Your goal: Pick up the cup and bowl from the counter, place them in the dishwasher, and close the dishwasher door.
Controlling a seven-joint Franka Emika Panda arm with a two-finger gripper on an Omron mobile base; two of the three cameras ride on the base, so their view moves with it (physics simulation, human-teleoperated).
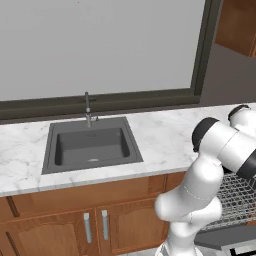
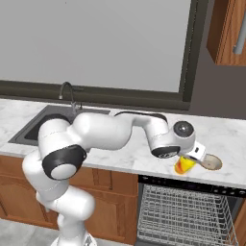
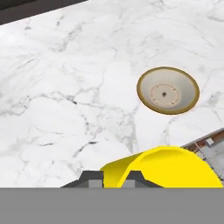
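Observation:
The yellow cup [image 3: 162, 168] sits tilted right at my gripper [image 3: 113, 177], whose two dark fingertips [image 3: 92, 178] stand close together on its wall. In the right base view the cup [image 2: 184, 166] hangs under the hand at the counter's front edge, above the open dishwasher. The beige bowl [image 3: 167, 90] rests upright on the white marble counter [image 3: 65, 87], a short way beyond the cup; the right base view puts the bowl [image 2: 212, 162] just right of the cup. The dishwasher's wire rack [image 2: 182, 211] is pulled out below its black strip [image 2: 192, 185].
A dark grey sink [image 1: 92, 145] with a faucet [image 1: 88, 110] is set in the counter to the left. Brown cabinet doors [image 1: 95, 225] run below it. The rack [image 1: 235, 200] and the lowered door [image 1: 230, 242] lie at the right. A wall cabinet [image 2: 230, 29] hangs upper right.

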